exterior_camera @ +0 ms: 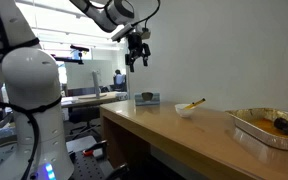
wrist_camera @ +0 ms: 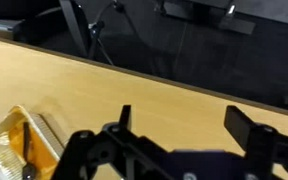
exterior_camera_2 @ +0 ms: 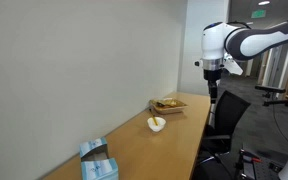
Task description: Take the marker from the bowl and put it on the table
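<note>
The small white bowl (exterior_camera: pixel 186 110) sits on the long wooden table (exterior_camera: pixel 164 130), and the yellowish marker (exterior_camera: pixel 192 103) leans out over its rim. In an exterior view the bowl (exterior_camera_2: pixel 157 124) (exterior_camera_2: pixel 160 122) lies mid-table with the marker in it. My gripper (exterior_camera: pixel 136 60) hangs high above the table near its long edge, well away from the bowl, and shows too in an exterior view (exterior_camera_2: pixel 213 87). In the wrist view its fingers (wrist_camera: pixel 182 120) are spread apart and empty over bare wood (wrist_camera: pixel 164 100). The bowl and marker are out of the wrist view.
A silver foil tray (exterior_camera: pixel 269 127) with brownish items sits at one end of the table, also seen in an exterior view (exterior_camera_2: pixel 168 103) and at the wrist view's edge (wrist_camera: pixel 19 140). A blue box (exterior_camera_2: pixel 98 160) lies at the opposite end. A white wall runs along the table.
</note>
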You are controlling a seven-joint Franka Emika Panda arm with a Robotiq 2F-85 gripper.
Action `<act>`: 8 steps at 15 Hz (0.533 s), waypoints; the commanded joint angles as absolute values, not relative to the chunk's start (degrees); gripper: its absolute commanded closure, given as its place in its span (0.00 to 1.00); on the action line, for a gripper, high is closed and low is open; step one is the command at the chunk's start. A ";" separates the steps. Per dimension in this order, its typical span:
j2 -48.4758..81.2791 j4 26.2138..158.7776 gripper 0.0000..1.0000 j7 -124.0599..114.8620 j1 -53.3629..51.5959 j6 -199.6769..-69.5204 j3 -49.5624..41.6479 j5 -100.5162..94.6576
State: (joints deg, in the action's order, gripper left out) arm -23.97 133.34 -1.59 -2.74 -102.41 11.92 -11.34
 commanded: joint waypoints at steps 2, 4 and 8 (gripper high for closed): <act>-23.78 133.19 0.00 -2.13 -4.41 -102.15 10.50 -11.90; -23.78 133.19 0.00 -2.13 -4.41 -102.15 10.50 -11.90; -22.58 132.46 0.00 -3.23 -4.15 -103.91 9.92 -10.58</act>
State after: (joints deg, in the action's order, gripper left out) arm -23.93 133.34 -1.61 -2.87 -102.58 11.72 -11.28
